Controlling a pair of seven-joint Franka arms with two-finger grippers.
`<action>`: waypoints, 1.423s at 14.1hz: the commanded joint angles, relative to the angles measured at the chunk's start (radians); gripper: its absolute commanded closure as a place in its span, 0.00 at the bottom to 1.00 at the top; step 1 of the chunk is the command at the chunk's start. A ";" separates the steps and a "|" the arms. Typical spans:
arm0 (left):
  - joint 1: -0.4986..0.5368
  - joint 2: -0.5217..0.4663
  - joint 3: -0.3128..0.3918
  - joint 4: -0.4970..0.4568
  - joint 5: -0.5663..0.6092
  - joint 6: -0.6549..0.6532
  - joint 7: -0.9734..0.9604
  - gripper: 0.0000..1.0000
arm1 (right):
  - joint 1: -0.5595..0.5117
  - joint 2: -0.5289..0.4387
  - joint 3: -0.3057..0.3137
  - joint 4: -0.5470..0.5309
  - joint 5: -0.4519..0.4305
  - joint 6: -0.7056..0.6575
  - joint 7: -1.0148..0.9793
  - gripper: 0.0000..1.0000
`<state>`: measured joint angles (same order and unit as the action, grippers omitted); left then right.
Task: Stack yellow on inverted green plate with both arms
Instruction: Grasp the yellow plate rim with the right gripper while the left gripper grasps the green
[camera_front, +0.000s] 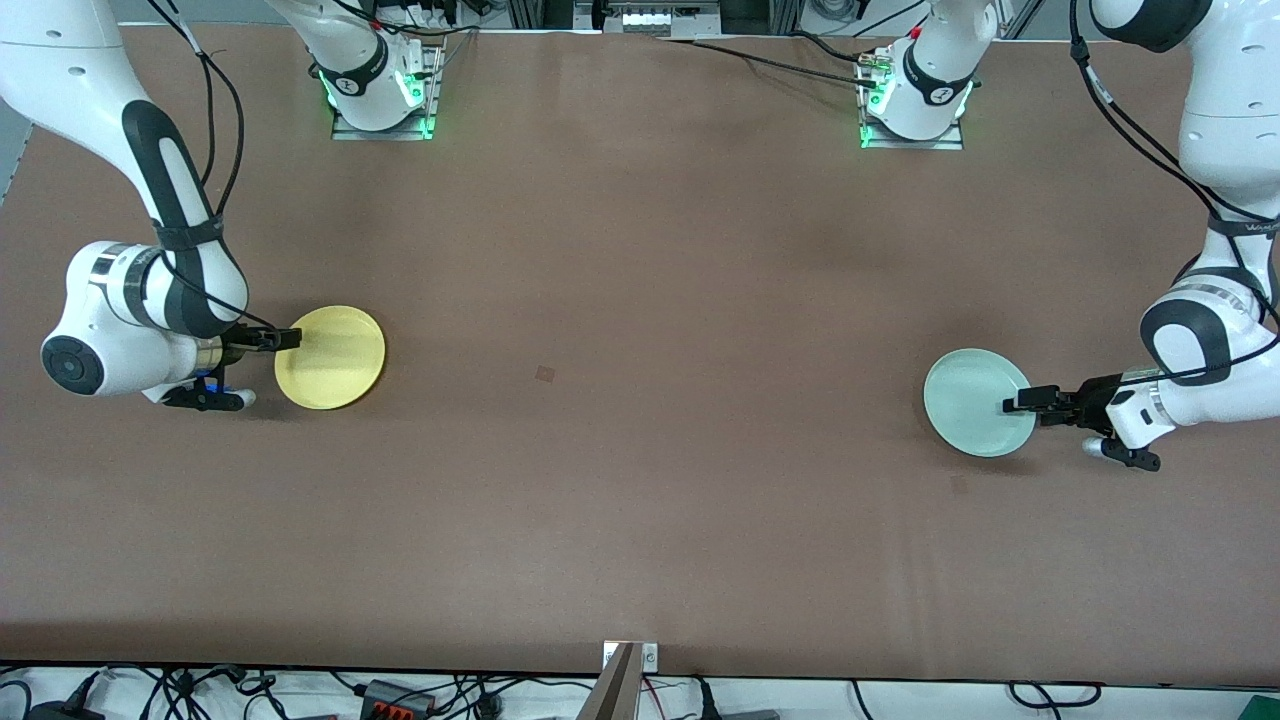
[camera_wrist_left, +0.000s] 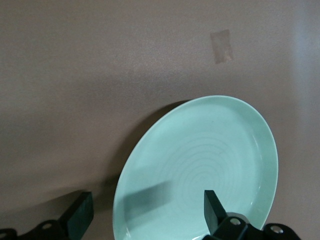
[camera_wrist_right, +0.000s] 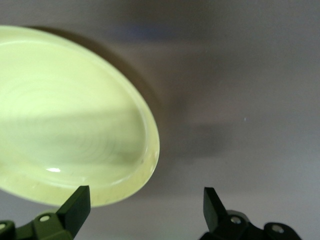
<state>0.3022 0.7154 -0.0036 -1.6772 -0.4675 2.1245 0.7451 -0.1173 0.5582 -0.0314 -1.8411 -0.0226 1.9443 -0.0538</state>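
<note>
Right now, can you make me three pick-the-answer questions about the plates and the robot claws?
1. Where is the yellow plate?
A. toward the right arm's end of the table
B. stacked on the green plate
C. in the middle of the table

2. How many plates are on the table?
A. one
B. two
C. four

3. How does the green plate lie?
A. upside down
B. standing on its edge
C. hollow side up

Answers:
1. A: it lies by the right claw, at that arm's end.
2. B: one yellow and one green, far apart.
3. C: the left wrist view shows its rim and inner rings facing up, with the open left claw at its edge.
</note>
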 joint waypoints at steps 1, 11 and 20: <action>0.011 0.016 -0.009 0.014 -0.028 0.005 0.052 0.38 | -0.019 0.043 0.008 0.020 0.009 0.022 -0.015 0.00; 0.005 0.012 -0.010 0.040 -0.028 0.046 0.092 0.99 | -0.021 0.078 0.008 0.022 0.009 0.033 -0.018 0.46; -0.099 -0.106 -0.009 0.125 0.306 0.035 -0.045 0.99 | -0.022 0.075 0.008 0.023 0.009 0.021 -0.041 1.00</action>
<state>0.2466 0.6648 -0.0148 -1.5641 -0.2874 2.1712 0.7660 -0.1273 0.6192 -0.0287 -1.8202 -0.0156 1.9633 -0.0619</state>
